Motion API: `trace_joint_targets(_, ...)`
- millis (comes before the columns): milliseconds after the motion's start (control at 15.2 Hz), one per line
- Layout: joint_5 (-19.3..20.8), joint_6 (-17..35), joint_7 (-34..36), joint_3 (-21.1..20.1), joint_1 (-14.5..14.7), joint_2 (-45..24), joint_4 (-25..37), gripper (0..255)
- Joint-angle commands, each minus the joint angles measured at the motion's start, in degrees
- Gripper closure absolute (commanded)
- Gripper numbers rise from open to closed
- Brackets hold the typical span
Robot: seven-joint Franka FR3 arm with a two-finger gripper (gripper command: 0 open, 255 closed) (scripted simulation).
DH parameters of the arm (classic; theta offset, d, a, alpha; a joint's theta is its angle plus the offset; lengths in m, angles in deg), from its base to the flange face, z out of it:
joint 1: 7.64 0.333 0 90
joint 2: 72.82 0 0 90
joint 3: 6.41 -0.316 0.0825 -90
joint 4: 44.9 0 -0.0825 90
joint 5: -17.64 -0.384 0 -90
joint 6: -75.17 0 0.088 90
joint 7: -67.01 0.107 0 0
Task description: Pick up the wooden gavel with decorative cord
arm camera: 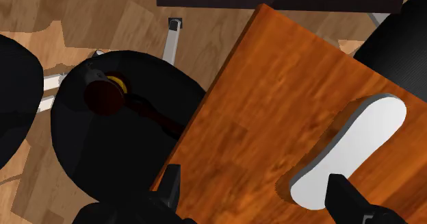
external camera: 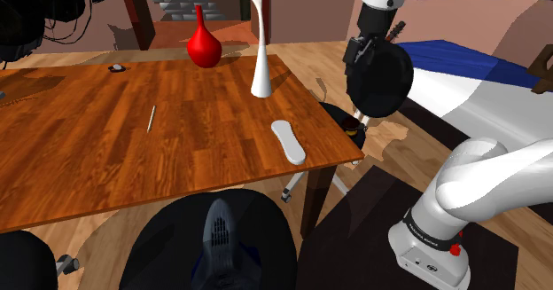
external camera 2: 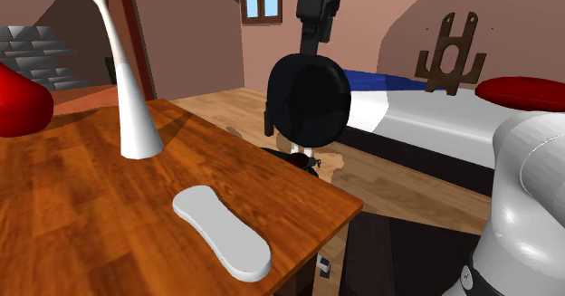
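Note:
The gavel [arm camera: 104, 96] is dark reddish wood with a yellow band by its head. It lies on the seat of a black chair [arm camera: 89, 154] just off the table's corner. Its handle runs toward the table edge. It shows small at the chair seat in the shoulder view [external camera: 354, 135] and under the round chair back in the second exterior view [external camera 2: 306, 162]. My gripper [arm camera: 260, 202] hangs high above the table's edge, open, with nothing between its fingers. It sits partly behind the chair back [external camera: 379, 80] in the shoulder view [external camera: 354, 59].
A white oblong object [external camera: 288, 142] lies near the wooden table's [external camera: 133, 146] corner, below one finger. A tall white vase [external camera: 261, 66], a red vase [external camera: 204, 47] and a thin stick [external camera: 151, 118] stand farther in. Another black chair [external camera: 208, 244] is at the table's near side, a bed [external camera: 461, 75] beyond.

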Motion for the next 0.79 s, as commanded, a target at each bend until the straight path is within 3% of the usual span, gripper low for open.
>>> trace_joint_targets(0,0.0,0.0,0.0,0.0,0.0,0.0,0.0,0)
trace_joint_targets(726,6.16,17.48,-17.4,11.61,0.05,-6.42,-11.78,0)
